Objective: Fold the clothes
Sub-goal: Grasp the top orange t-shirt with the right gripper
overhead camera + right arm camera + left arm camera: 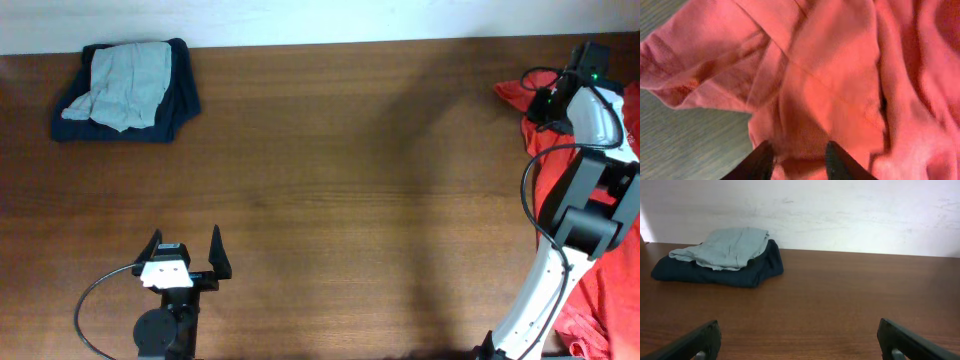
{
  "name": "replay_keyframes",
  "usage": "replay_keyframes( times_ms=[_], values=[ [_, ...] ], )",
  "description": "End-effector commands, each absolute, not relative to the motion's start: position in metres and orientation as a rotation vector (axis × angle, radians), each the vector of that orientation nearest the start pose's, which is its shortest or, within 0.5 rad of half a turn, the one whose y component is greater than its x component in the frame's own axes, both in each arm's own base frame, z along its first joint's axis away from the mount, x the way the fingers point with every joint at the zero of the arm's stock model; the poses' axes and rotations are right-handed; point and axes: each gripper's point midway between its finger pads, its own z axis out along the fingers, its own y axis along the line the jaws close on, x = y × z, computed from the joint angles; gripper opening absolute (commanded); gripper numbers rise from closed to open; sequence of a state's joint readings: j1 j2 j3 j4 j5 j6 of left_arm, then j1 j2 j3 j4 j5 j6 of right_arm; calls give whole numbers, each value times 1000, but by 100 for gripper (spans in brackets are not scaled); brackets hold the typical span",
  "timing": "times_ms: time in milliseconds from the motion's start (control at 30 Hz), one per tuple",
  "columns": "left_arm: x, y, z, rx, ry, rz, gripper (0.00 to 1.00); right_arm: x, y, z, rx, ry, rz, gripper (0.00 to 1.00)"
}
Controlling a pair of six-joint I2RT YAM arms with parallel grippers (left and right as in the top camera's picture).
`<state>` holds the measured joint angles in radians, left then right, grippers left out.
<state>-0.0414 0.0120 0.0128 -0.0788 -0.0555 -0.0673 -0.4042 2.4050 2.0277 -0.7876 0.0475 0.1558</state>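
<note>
The heap of crumpled orange-red cotton T-shirts (605,305) lies at the right end of the brown wooden bench (350,200). The right arm's fingers (761,161) stand partly apart, down against its folds, and I cannot tell whether they pinch the cloth. The left arm's fingers (218,255) are spread wide and empty, well apart from a folded dark navy garment (178,105) with a pale grey garment (130,75) on top.

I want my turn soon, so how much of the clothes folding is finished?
The dark blue cloth bundle with the pale grey garment on top looks folded in the far left corner. In hand: the right claw is over the rumpled orange-red cotton pile; a grip isn't clear. Still to do: that whole pile, and the left claw sits open.
</note>
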Motion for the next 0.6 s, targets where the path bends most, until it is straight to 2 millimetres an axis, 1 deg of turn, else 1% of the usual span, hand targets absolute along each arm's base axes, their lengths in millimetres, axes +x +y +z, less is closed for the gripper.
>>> replay_keyframes(
  times_ms=[0,100,133,200,333,433,567],
  values=[
    [246,-1,157,-49,1647,-27,99,515,-235,77,897,2515,-133,41],
    [246,-1,157,-49,1647,-27,99,512,-233,68,949,2522,-116,39],
    [246,-1,157,-49,1647,-27,99,512,-231,65,948,2530,-112,31],
    [246,-1,157,-49,1647,-27,99,511,-231,62,950,2538,-111,27],
    [246,-1,157,-49,1647,-27,99,508,-230,60,954,2550,-111,28],
    [246,-1,157,-49,1647,-27,99,507,-229,58,957,2557,-110,34],
    [246,-1,157,-49,1647,-27,99,505,-228,51,962,2572,-109,37]
  ],
)
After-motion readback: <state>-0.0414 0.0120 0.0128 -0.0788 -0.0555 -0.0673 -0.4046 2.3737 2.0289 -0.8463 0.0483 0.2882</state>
